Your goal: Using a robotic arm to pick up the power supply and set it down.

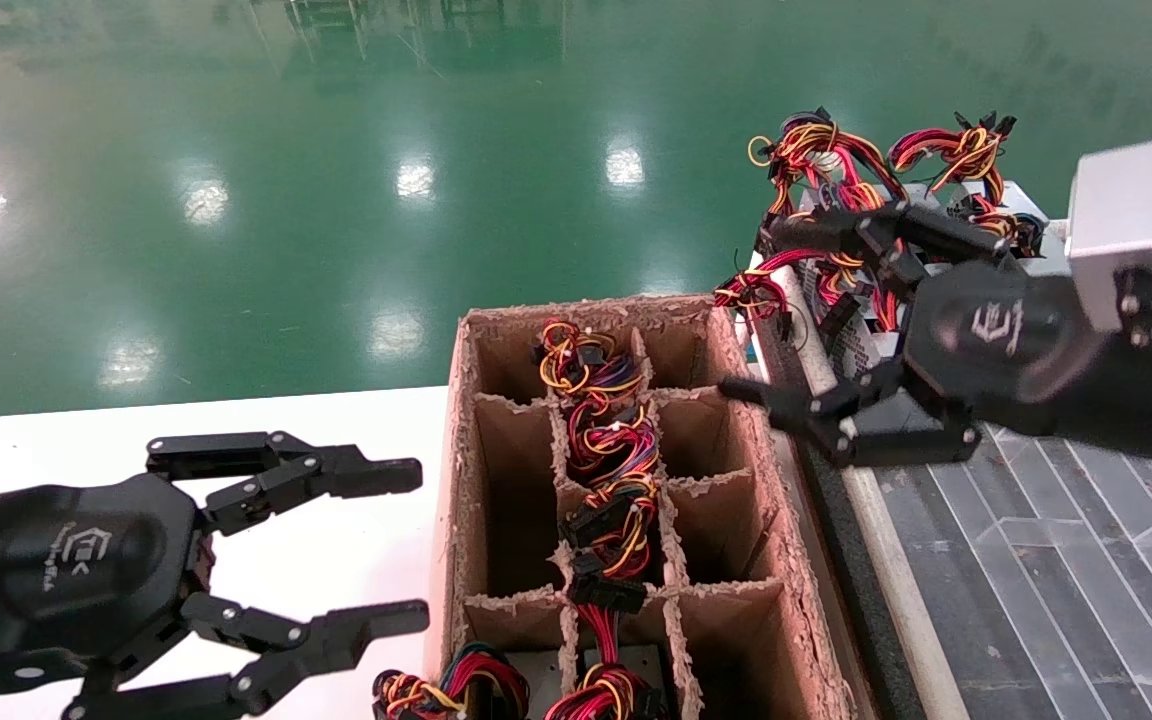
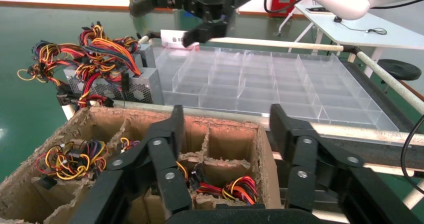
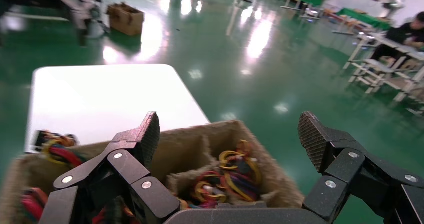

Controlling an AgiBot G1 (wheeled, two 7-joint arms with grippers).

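Right gripper: the robotic arm (image 1: 771,310) is seen at the right of the head view, raised between the cardboard box and the clear tray, its black fingers spread wide apart with nothing held between them. In its own wrist view the right gripper (image 3: 230,139) is shown gaping over the far end of the box.

Power supply: the power supply (image 1: 851,335) is seen at the near end of the grey units, at the far left corner of the tray. Its perforated side is turned toward the box, and its red and yellow wires are draped loosely over the tray edge. It is partly hidden by the fingers of the right gripper; whether it is touched by them cannot be told. In the left wrist view the power supply (image 2: 107,86) is seen just beyond the box's far wall, with the right gripper above and apart from it.

Other units: further grey units with bundled wires (image 1: 946,155) are seen behind it.

Cardboard box: a divided cardboard box (image 1: 466,470) is seen at centre, with wire bundles (image 1: 606,450) lying in its middle compartments.

Clear tray: a clear compartment tray (image 2: 280,84) is seen on the right-hand stand.

Left gripper: the left gripper (image 1: 416,540) is seen over the white table (image 1: 336,430), left of the box, its fingers about half apart and nothing held.
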